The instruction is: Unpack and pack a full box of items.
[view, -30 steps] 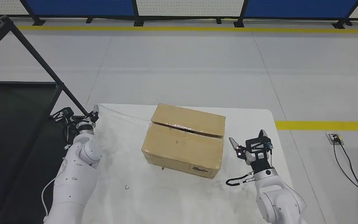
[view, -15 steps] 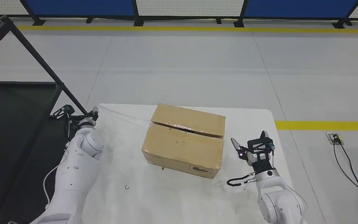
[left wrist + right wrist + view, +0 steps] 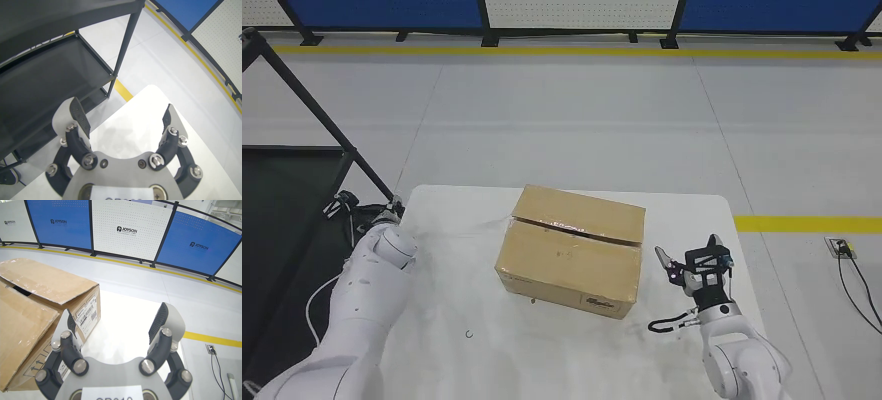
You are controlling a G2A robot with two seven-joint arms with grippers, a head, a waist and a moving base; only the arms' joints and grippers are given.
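A brown cardboard box point(image 3: 572, 250) stands in the middle of the white table point(image 3: 542, 350), its top flaps folded down with a dark slit between them. In the right wrist view the box point(image 3: 28, 306) fills the side beside my right gripper point(image 3: 117, 317), which is open and empty, close to the box's labelled end. From above, the right gripper point(image 3: 689, 260) sits just right of the box. My left gripper point(image 3: 122, 117) is open and empty over the table's far left corner, and from above the left gripper point(image 3: 362, 208) hangs at the table's left edge.
A black metal shelf rack point(image 3: 47, 75) stands just left of the table, close to the left gripper; its post point(image 3: 312, 110) slants past the corner. A small dark ring point(image 3: 469, 334) lies on the table near the front. A yellow floor line point(image 3: 802, 224) runs right.
The left arm has swung outward to the left, its gripper moving slightly left and a little lower but staying at the table's far left corner. The right gripper and box have stayed put.
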